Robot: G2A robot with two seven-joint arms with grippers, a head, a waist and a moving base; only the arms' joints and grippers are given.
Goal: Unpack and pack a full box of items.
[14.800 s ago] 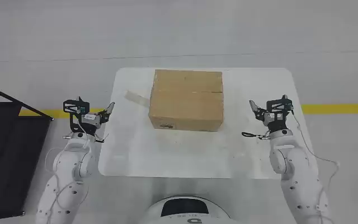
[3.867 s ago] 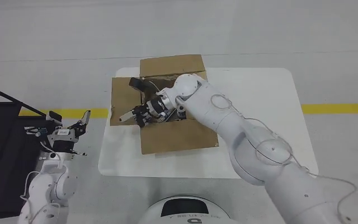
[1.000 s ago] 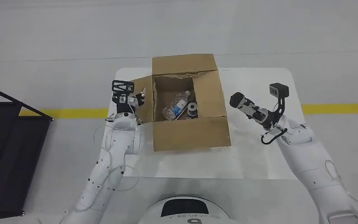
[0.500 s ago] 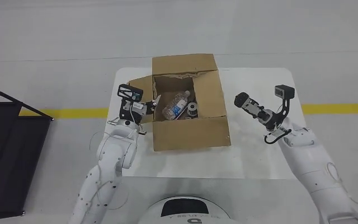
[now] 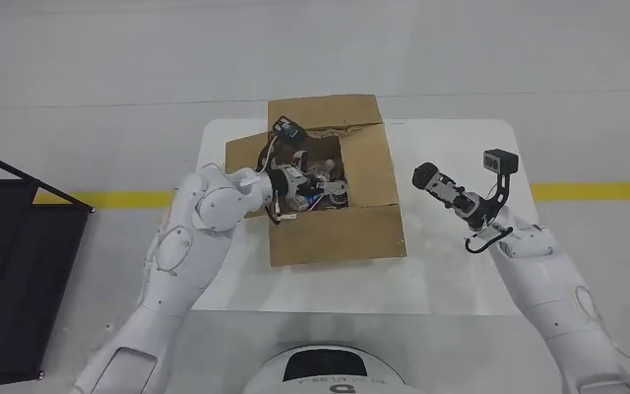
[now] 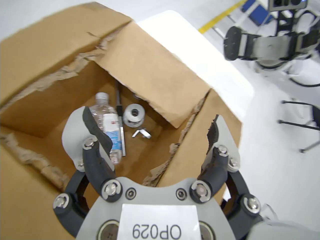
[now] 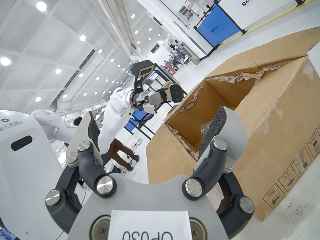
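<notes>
Open box [image 5: 335, 236], frame centre, containing a water bottle [image 6: 110, 128] and a metal spool [image 6: 134, 114]. Left hand [image 6: 150, 126], fingers apart, over the bottle; right hand [image 7: 157, 121], fingers apart, right of the box.

Pale floor [image 5: 315, 49] with yellow line [image 5: 581, 190]

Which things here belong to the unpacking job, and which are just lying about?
Job: open brown cardboard box; clear plastic water bottle, silver round metal spool and small bent metal bracket inside it; open left gripper above them; open right gripper beside the box.
Just about: white table underneath; yellow floor stripe; blue partition panel.
</notes>
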